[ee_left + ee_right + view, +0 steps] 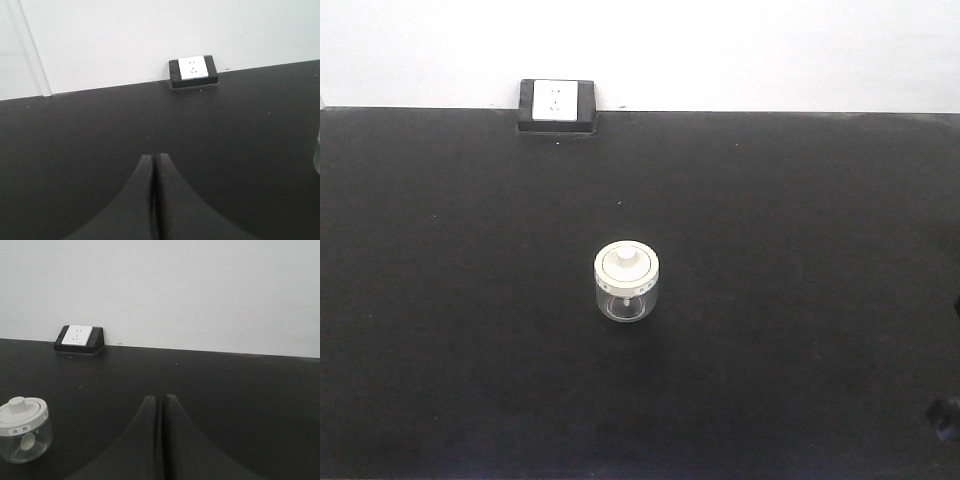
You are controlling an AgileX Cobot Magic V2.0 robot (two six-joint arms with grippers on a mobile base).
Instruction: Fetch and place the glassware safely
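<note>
Exterior front-facing view: black table (440, 330), matte, filling most of the picture; white wall (770, 50) behind. Glass jar (627, 281), small, squat, clear, upright near the middle of the table, well apart from everything else. Cream-white lid (627, 264) seated on top, round, with central knob (625, 259). Faint markings on the lid band, too small to read from here. Pale small item dimly visible through the glass, shape not clear in this view. Socket block (557, 105), black housing with white faceplate, at the far edge of the table against the wall, left of centre. Part of a dark gripper visible at the lower right edge.

Left wrist-mounted view: left gripper (154, 160), dark fingers pressed together tip to tip, nothing between them, above bare tabletop. Socket block (193, 72) ahead and to the right at the wall line. Sliver of clear glass (317, 155) at the right edge, cut off by the frame.

Right wrist-mounted view: right gripper (160, 401), fingers closed against each other, holding nothing, over bare table. Glass jar (23, 429) at lower left, apart from the fingers, standing on the table. Lid (22, 412) in place; small label (20, 430) on the lid band with dark characters, not legible. Tiny pale spoon (28, 440) inside the jar. Socket block (79, 339) far left at the wall.
</note>
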